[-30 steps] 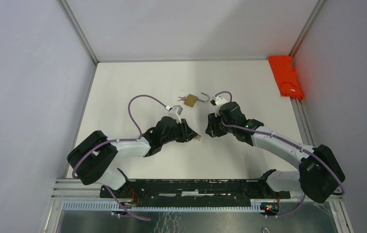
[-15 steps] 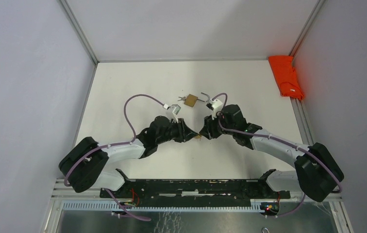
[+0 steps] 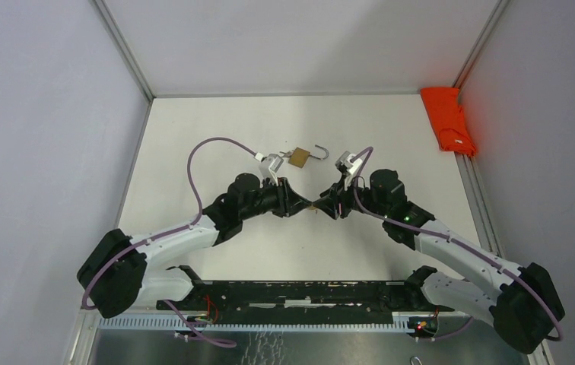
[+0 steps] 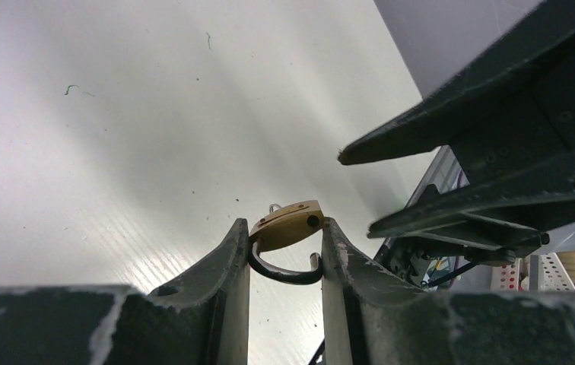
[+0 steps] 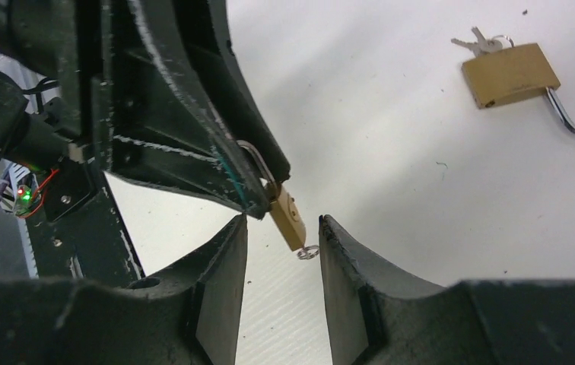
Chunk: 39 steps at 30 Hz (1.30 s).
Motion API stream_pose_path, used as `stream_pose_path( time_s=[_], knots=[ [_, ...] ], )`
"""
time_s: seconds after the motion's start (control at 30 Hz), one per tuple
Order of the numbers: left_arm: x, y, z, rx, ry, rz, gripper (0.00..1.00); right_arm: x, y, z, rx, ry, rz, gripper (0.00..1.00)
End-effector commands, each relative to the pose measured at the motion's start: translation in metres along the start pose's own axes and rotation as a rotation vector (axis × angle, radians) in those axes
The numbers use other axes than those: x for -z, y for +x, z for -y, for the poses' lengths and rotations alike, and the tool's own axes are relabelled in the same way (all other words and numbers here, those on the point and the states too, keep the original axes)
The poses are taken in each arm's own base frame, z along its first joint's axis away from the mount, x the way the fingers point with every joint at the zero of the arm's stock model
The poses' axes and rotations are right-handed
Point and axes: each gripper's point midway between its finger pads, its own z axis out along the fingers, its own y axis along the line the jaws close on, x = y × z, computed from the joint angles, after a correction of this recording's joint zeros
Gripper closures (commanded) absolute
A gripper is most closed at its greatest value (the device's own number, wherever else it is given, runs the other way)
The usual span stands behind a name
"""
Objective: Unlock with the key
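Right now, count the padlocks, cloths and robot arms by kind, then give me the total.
Padlocks: 2 (small padlock in the left fingers; large padlock, shackle open)
Orange cloth: 1
Robot arms: 2 (left arm, right arm)
Total: 5

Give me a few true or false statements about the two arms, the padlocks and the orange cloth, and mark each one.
1. The left fingers clamp a small brass padlock. True.
2. The right fingers are shut on that padlock. False: they stand open on either side of it, not touching.
3. A larger padlock lies on the table with its shackle open. True.
4. The orange cloth lies by the left wall. False: it is at the right edge.
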Motion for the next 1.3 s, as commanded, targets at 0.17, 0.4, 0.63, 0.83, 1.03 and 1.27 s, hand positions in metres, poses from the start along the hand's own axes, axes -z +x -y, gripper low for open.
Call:
stream_pose_path(
  time_s=[0.17, 0.4, 0.63, 0.83, 1.03, 1.27],
  knots=[
    [0.002, -0.033, 0.025, -0.093, 0.061, 0.051, 0.98, 0.009, -0.003, -0.008, 0.082, -0.042, 0.041, 0.55],
    [0.01, -0.035, 0.036, -0.111, 0.084, 0.021, 0.98, 0.013, -0.011, 0.007, 0.122, 0.046, 0.093, 0.42],
    [0.015, -0.032, 0.044, -0.113, 0.118, -0.005, 0.98, 0.009, -0.019, 0.003, 0.159, 0.022, 0.092, 0.4],
    [0.015, -0.03, 0.047, -0.111, 0.139, -0.018, 0.98, 0.003, -0.02, -0.01, 0.156, -0.062, 0.094, 0.41],
    [0.012, -0.032, 0.049, -0.12, 0.146, -0.02, 0.98, 0.003, -0.021, -0.023, 0.15, -0.138, 0.107, 0.42],
    [0.01, -0.038, 0.058, -0.126, 0.18, -0.02, 0.98, -0.001, -0.011, -0.033, 0.145, -0.201, 0.083, 0.43]
  ],
)
